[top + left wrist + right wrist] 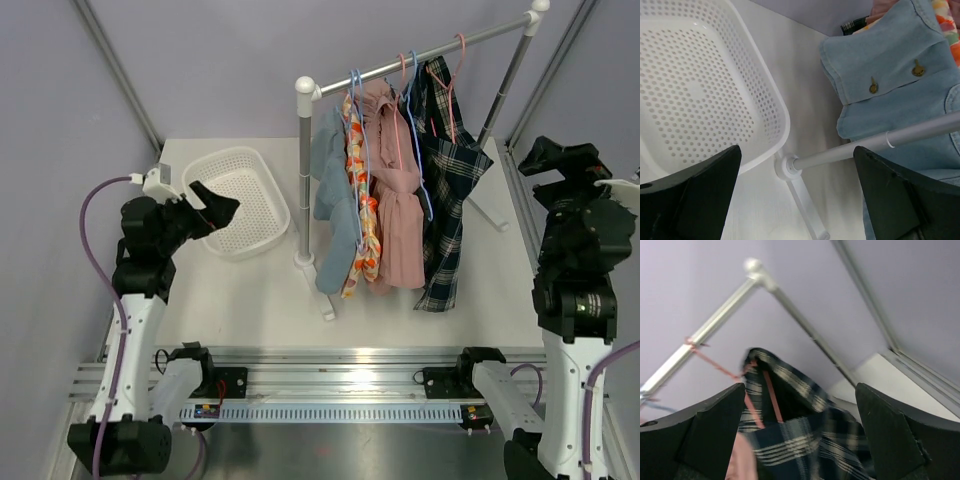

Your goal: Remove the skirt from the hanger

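A white table point(250, 300) carries two things. A white perforated basket point(252, 188) sits on its far left part. Just to the right of the basket stands a grey metal clothes rack point(303, 180), whose near post rises from a white foot bar point(322, 296) lying flat on the table top, close beside the basket's corner. The rack's other post comes down at the far right on a second white foot point(488, 210).

The dark navy plaid skirt point(452, 190) hangs long and loose from a thin red hanger point(448, 100) at the far right of the rail point(440, 50), nearest my right arm, with its left edge against the pink garment point(395, 200)
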Available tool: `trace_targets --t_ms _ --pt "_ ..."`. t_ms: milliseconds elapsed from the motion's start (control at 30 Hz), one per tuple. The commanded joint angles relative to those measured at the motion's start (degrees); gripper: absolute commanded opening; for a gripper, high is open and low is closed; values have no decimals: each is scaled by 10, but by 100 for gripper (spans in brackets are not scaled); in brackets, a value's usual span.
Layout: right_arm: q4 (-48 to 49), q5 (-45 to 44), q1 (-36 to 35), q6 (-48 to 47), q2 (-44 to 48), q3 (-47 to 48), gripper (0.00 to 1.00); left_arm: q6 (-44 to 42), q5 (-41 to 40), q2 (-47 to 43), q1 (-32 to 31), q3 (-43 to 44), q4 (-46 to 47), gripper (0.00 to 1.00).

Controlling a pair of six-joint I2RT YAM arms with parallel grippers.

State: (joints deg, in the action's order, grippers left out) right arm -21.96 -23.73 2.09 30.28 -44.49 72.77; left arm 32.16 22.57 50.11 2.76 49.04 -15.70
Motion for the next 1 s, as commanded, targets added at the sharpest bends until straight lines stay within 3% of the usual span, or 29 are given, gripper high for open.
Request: trace_targets --t_ms 0,67,100,167,333,433,500,667,967 --pt "11 139 -1 -26 -17 82 100 -79 -65 -43 0 60 -143 99" --pt "70 197 -1 -51 7 59 99 -116 -116 -68 0 57 -180 99" --pt "145 234 -1 -57 17 41 99 -126 -158 -73 0 48 -188 99" --pt "181 254 -1 -51 9 32 99 -131 -187 -80 -2 36 -205 99" --pt "80 334 -1 -86 -159 186 98 -109 -179 -92 -2 -9 -190 99" --pt "5 334 -2 -117 -252 334 98 -112 -194 -87 -2 -2 -208 98" --pt "-13 326 -2 -120 -284 367 97 -115 -196 -88 -2 -6 -199 99" --pt "-14 330 -7 -113 -343 379 88 -115 -163 -69 -2 -7 -196 98" --pt "-43 249 -125 -176 -408 354 88 -116 -144 -76 -2 -12 -187 98"
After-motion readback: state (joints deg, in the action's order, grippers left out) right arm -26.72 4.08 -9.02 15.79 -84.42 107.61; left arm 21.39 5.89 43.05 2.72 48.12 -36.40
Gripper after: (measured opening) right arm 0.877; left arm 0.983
